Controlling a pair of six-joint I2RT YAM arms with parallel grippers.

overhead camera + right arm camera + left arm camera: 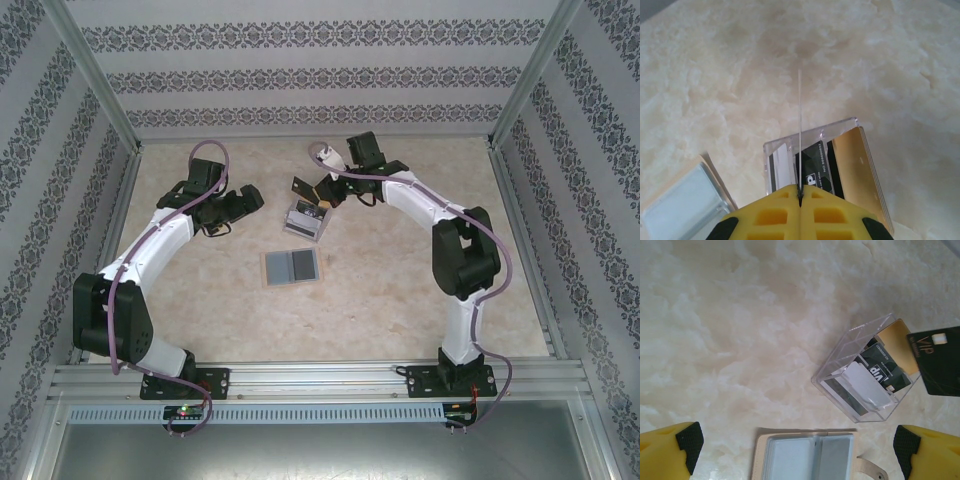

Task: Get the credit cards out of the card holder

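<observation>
The clear plastic card holder stands mid-table, tilted, open side up. Inside it lean a gold card, a black VIP card and a white card. My right gripper is shut on another black VIP card, held just above and beside the card holder; in the right wrist view this card appears edge-on. My left gripper hangs open to the holder's left with nothing between its fingers.
An open tan card wallet with grey-blue sleeves lies flat in front of the holder, its strap at the right. Patterned walls enclose the marbled table on three sides.
</observation>
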